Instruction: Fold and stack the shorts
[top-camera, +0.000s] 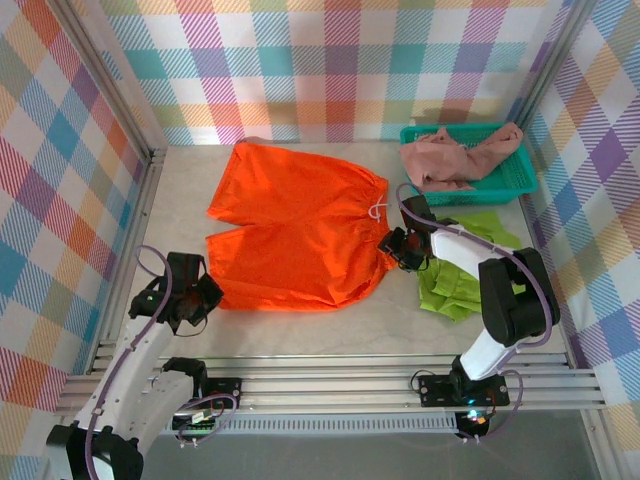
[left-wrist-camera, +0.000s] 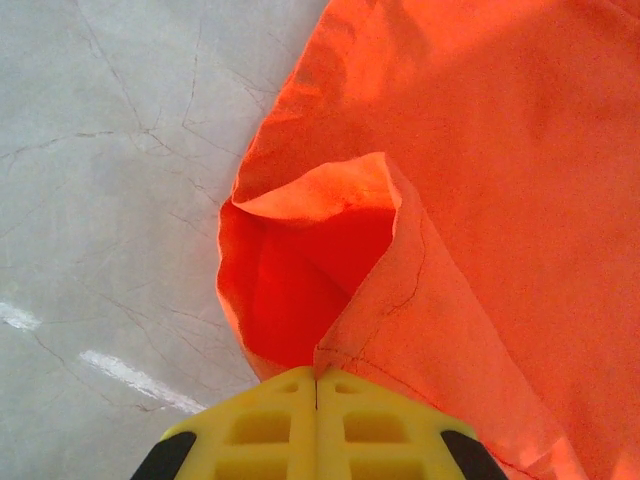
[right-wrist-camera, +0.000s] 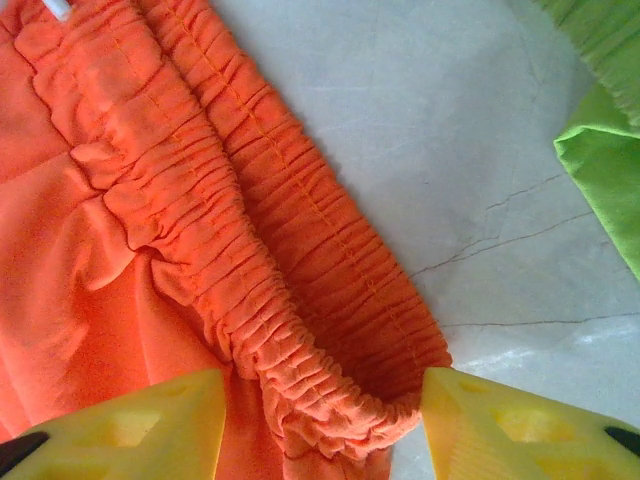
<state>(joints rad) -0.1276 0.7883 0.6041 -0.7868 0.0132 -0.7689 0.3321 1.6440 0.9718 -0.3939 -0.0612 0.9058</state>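
Three shorts in the top view: orange shorts (top-camera: 295, 235) flat mid-frame, long axis left-right, waistband (top-camera: 384, 225) at the right end; green shorts (top-camera: 455, 285) lower right; pink shorts (top-camera: 460, 155) in the basket (top-camera: 522, 182) upper right. Left gripper (top-camera: 190, 300) is at the orange lower-left leg, right gripper (top-camera: 405, 248) at the waistband's lower corner. Left wrist: fingers (left-wrist-camera: 260, 425) together bottom centre, clamped on the leg hem (left-wrist-camera: 320, 190). Right wrist: fingers (right-wrist-camera: 130, 420) apart; the waistband runs upper left to bottom centre, its end between them, unpinched.

Hem of the orange shorts (left-wrist-camera: 480, 200) vanishes inside the clamped left gripper (left-wrist-camera: 316, 380). Frame edge crops the green shorts (right-wrist-camera: 605, 170) beside the right gripper (right-wrist-camera: 320, 392).
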